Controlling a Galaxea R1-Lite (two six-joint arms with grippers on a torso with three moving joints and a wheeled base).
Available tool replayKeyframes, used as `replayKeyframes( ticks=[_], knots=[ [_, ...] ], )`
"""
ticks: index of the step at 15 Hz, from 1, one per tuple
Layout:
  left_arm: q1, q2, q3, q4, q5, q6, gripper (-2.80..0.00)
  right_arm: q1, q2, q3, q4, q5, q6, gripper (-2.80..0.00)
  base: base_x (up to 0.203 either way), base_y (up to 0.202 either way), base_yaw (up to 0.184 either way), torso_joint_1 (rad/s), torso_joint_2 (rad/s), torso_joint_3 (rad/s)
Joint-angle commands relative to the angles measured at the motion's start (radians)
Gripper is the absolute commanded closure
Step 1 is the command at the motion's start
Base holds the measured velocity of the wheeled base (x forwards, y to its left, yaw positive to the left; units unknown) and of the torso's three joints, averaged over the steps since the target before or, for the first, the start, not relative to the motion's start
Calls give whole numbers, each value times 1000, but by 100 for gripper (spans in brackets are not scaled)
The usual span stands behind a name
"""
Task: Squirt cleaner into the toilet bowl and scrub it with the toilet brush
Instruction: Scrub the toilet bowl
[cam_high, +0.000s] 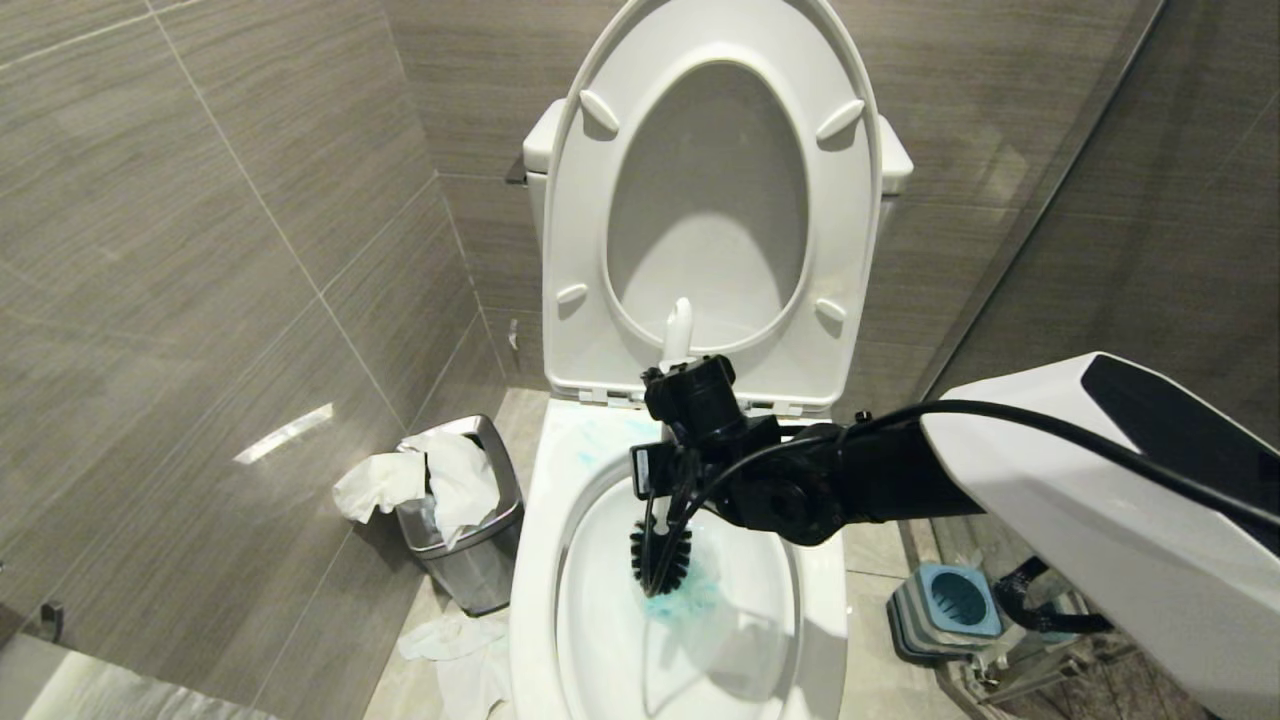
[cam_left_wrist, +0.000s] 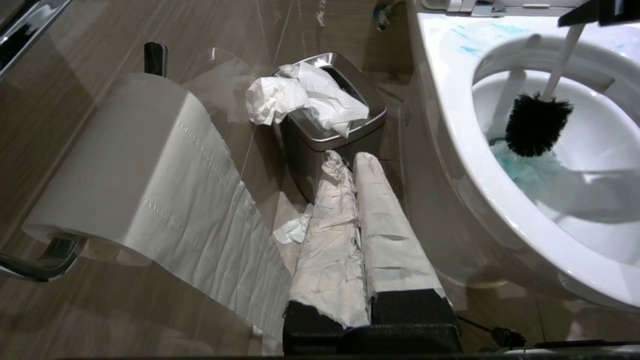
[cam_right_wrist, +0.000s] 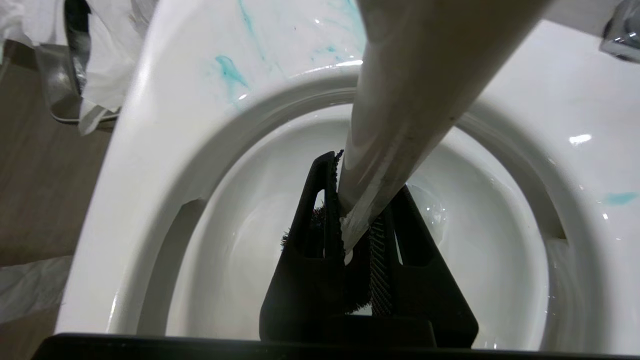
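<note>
While R gripper (cam_high: 672, 470) fingers clamp the slim white-handled, black-bristled toilet brush (cam_high: 661, 556), its head sits inside glossy white ceramic toilet bowl (cam_high: 540, 560) w/ turquoise cleaner (cam_high: 690, 595); L gripper (cam_left_wrist: 356, 165) fingers closed, empty.

Your right gripper (cam_high: 668, 470) is clamped on the slim white plastic toilet brush (cam_high: 660, 556), its black bristle head just below the fingers inside the glossy white ceramic toilet bowl (cam_high: 530, 560). Turquoise-blue cleaner (cam_high: 690, 598) pools under the bristles. A steel waste bin (cam_high: 470, 550) stuffed with white paper stands left of the gripper.
</note>
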Motion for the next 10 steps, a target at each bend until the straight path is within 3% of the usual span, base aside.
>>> replayKeyframes(
  ticks=[1,6,10],
  knots=[
    [0,0,0,0,0,-1,0,-5,74,-33,-1,-6,0,0,0,0,0,0,0,0],
    [0,0,-2,0,0,0,0,-8,82,-38,10,-8,-5,0,0,0,0,0,0,0],
    [0,0,-2,0,0,0,0,-6,-24,-25,86,-10,1,0,0,0,0,0,0,0]
  ],
)
